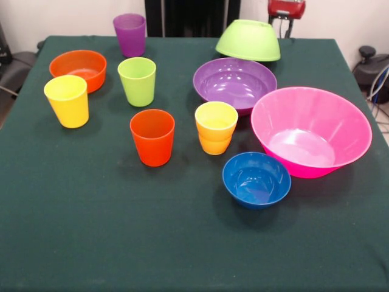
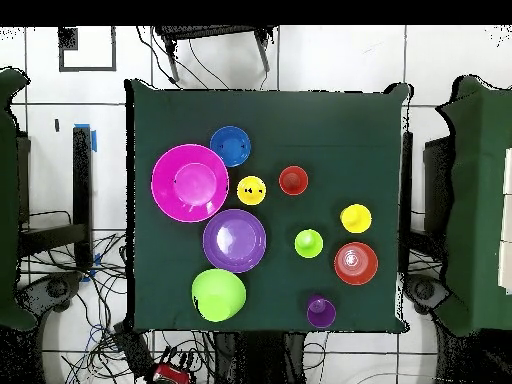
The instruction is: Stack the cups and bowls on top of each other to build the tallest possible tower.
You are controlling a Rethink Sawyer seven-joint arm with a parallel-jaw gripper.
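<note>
Bench [image 1: 91, 243] under dark green cloth; pale wall and cables beyond. Nothing stacked into a tower yet, all pieces spread over both the near and far halves.

Bowls on one side:
- pink bowl [image 1: 311, 131], largest, upright
- purple bowl [image 1: 234, 82] just beside it
- lime green bowl [image 1: 248, 40], upside down at the far edge, close against the purple one, contact uncertain
- blue bowl [image 1: 256, 179], small, nearest the front
- orange bowl [image 1: 78, 68], alone on the other side

Cups, all mouth up, standing apart:
- purple cup [image 1: 130, 33]
- lime green cup [image 1: 137, 80]
- yellow cup [image 1: 67, 100]
- orange-red cup [image 1: 152, 137]
- yellow-orange cup [image 1: 216, 126], two-toned, possibly one nested in another; cannot tell

Red arm part [image 1: 286, 7] behind the lime green bowl, off the bench. Hand made out there, open wide.

Handling, judged:
- Thin moulded plastic throughout: light, stiff, not fragile.
- Glossy and tapered, so likely to slide or tip under a sideways nudge.
- Cups best taken by the rim, one wall pinched from above near the lip.
- Bowls too broad to span; same rim pinch, expect swing and tilt on lifting.
- Inverted lime bowl offers no rim from above; awkward, probably only a push or an edge pinch.
- Pink bowl the likely base: widest footing.
</note>
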